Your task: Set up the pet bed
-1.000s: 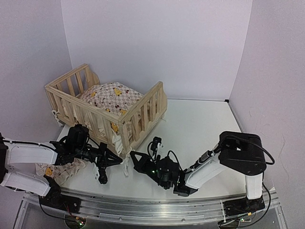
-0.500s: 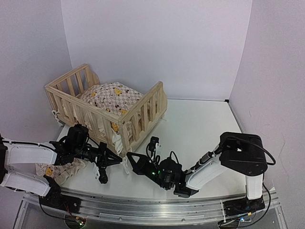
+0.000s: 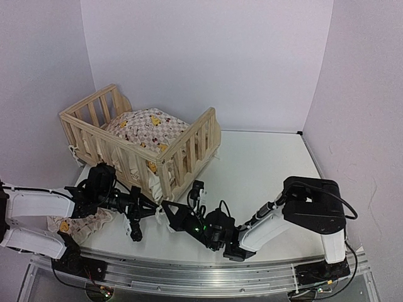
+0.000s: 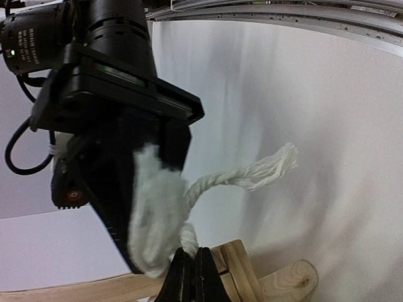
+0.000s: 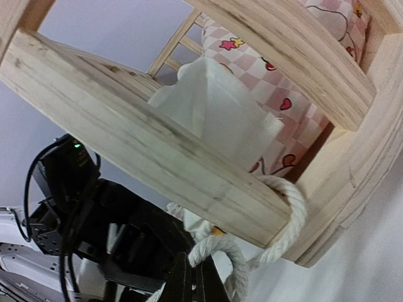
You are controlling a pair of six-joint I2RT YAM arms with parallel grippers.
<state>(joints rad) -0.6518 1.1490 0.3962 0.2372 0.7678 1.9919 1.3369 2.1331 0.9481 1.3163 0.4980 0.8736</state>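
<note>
The pet bed (image 3: 141,141) stands at the table's left rear, with its cushion (image 3: 148,126) inside. The 2 arms meet at its near corner post (image 3: 165,182). The left gripper (image 4: 193,277) is clenched on 1 tie string (image 4: 245,176). The right gripper (image 5: 192,277) apparently pinches the looped string (image 5: 286,214) circling the rail (image 5: 157,145) just above it.

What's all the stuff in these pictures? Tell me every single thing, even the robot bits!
Pet bed frame: one, light wood with slats, far left of the table.
Cushion: one, pink-white checks with yellow ducks, inside the frame.
Loose patterned cloth: one, cream with a yellow duck, on the table under the left arm.
Tie strings: two seen, white rope, at the bed's near corner; one loops round a wooden rail.
Table: one, white.
Metal rail: one, silver, along the near edge.
Left gripper: one, black, jaws shut on a string.
Right gripper: one, black, jaws shut on the looped string.
</note>
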